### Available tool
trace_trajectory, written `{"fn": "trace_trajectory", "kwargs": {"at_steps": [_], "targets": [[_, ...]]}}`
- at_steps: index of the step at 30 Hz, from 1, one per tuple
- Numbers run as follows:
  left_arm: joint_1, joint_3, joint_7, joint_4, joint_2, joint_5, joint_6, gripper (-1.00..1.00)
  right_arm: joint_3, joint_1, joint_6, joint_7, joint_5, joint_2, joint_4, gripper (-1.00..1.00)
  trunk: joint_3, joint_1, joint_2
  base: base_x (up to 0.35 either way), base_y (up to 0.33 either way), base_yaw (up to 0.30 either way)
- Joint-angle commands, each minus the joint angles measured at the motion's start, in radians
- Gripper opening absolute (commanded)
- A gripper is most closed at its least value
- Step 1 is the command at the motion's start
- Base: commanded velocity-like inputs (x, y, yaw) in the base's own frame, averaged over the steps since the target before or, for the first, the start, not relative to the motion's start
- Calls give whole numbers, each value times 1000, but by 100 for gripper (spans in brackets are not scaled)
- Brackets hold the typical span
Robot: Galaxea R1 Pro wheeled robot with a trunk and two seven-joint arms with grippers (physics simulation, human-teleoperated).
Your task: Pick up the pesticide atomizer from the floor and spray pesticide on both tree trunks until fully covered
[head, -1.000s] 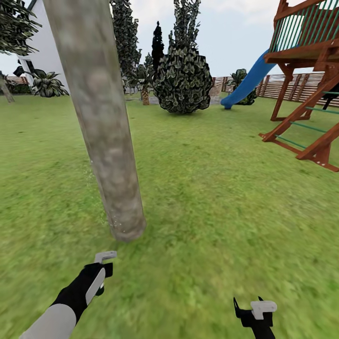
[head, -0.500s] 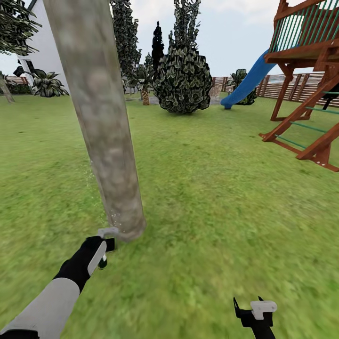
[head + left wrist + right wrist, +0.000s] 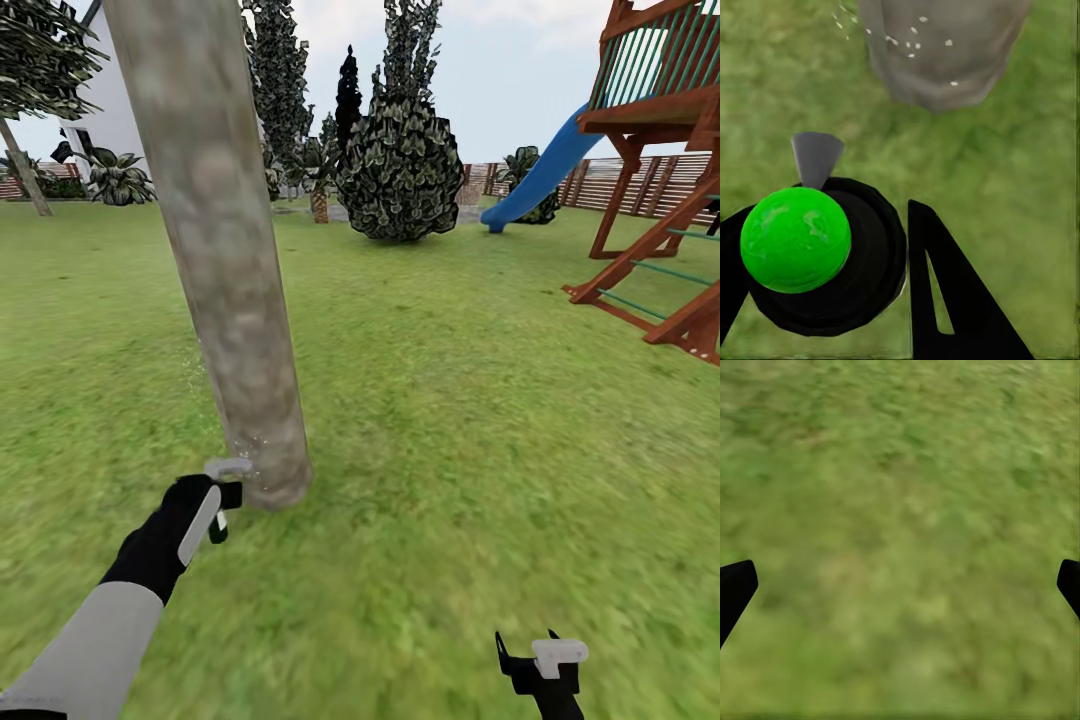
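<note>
A thick mottled grey-brown tree trunk (image 3: 225, 280) rises from the grass just ahead on the left. My left gripper (image 3: 222, 494) is low by its base, shut on the pesticide atomizer (image 3: 218, 528). In the left wrist view the atomizer (image 3: 825, 262) is a black round body with a bright green cap, held between black fingers (image 3: 945, 300), its grey nozzle toward the trunk (image 3: 941, 52). White pesticide specks (image 3: 911, 45) dot the trunk's lower part (image 3: 250, 445). My right gripper (image 3: 540, 650) hangs open over bare grass (image 3: 900, 585). Another tree (image 3: 22, 165) stands far back left.
A red-brown wooden playset (image 3: 660, 200) with a blue slide (image 3: 540, 175) stands at the right. A big round dark bush (image 3: 400, 170) sits at the back centre, with a slat fence (image 3: 600, 180) behind. A white house (image 3: 90, 130) and a broad-leaved plant (image 3: 118, 178) are back left.
My left arm has reached forward, bringing the atomizer right up to the trunk's base. The head view has shifted slightly. The right gripper has stayed in place.
</note>
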Motion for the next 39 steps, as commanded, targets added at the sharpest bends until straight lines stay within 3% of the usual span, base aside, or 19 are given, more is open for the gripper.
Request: {"fn": "trace_trajectory", "kwargs": {"at_steps": [1,3,5,8,12,14,17,19,21,23,26,31,32,35,37,39], "targets": [[-1,-11,0,-1,-5,-4,25,-100,0,0,0,0,0,0,0,100,0,0,0,0,0,0],[-5,-79,-1,-33,-25,-1,71,-100,0,0,0,0,0,0,0,100,0,0,0,0,0,0],[-5,-98,0,-75,-29,6,144,-100,0,0,0,0,0,-1,0,100,0,0,0,0,0,0],[-5,-79,-2,-104,-7,6,203,-100,0,0,0,0,0,-1,0,100,0,0,0,0,0,0],[-5,-54,-8,-109,48,9,213,-100,0,0,0,0,0,0,0,100,0,0,0,0,0,0],[-4,-58,-11,-135,31,8,225,-100,0,0,0,0,0,-1,0,100,0,0,0,0,0,0],[-4,-60,-11,-162,-29,6,232,-100,0,0,0,0,0,0,0,100,0,0,0,0,0,0],[-5,-60,-11,-165,-40,6,232,-100,0,0,0,0,0,0,0,100,0,0,0,0,0,0],[-5,-56,-11,-166,-29,7,234,-100,0,0,0,0,0,0,0,100,0,0,0,0,0,0],[-13,-53,-12,-166,26,12,239,-100,0,0,0,0,0,-1,0,100,0,0,0,0,0,0],[-18,-53,-12,-168,49,25,240,-100,0,0,0,0,0,0,0,100,0,0,0,0,0,0],[-18,-65,-11,-231,-32,23,250,-100,0,0,0,0,0,0,0,100,0,0,0,0,0,0],[-19,-77,-11,-233,-38,23,251,-100,0,0,0,0,0,0,0,100,0,0,0,0,0,0],[-19,-75,-11,-233,-22,21,252,-100,0,0,0,0,1,0,0,100,0,0,0,0,0,0],[-19,-71,-11,-233,34,25,253,-100,0,0,0,0,1,-1,0,100,0,0,0,0,0,0],[-19,-70,-11,-236,53,26,254,-100,0,0,0,0,1,-1,0,100,0,0,0,0,0,0]]}}
